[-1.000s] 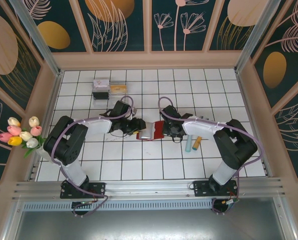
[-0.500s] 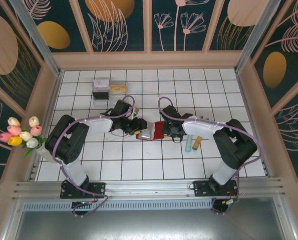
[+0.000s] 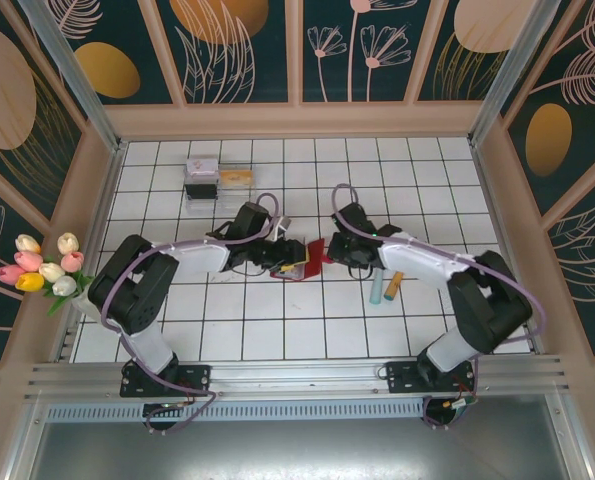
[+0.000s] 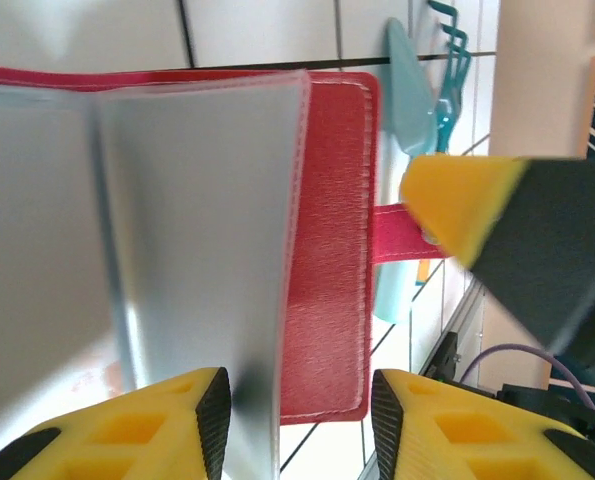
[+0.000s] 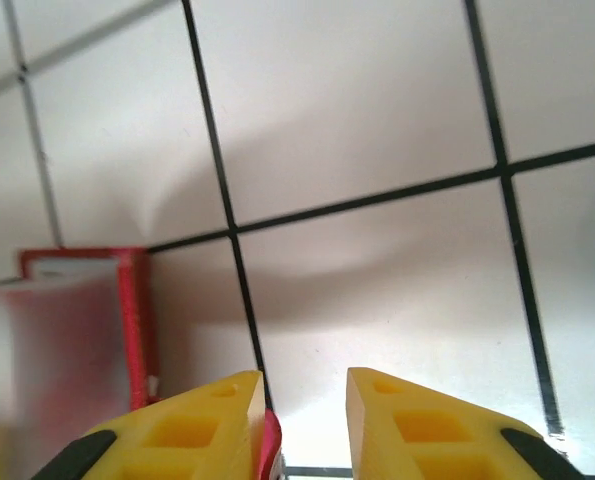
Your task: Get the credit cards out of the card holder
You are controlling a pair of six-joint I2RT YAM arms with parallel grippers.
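**While the holder lies open: status**

Where the two arms meet at mid-table, the holder shows its grey pockets. On the left gripper the fingers stand apart, with a pocket edge and the red cover in the gap; contact cannot be confirmed. On the right gripper the fingers stand narrowly apart, with the red tab against one finger. A blue handle and an orange handle lie on the table, right of the holder.

Left arm and right arm: black rounded joint housings, white link covers. A purple cable runs along each arm. Left fingers and right fingers are yellow with square recesses. Their backing appears black but is blurred close up.
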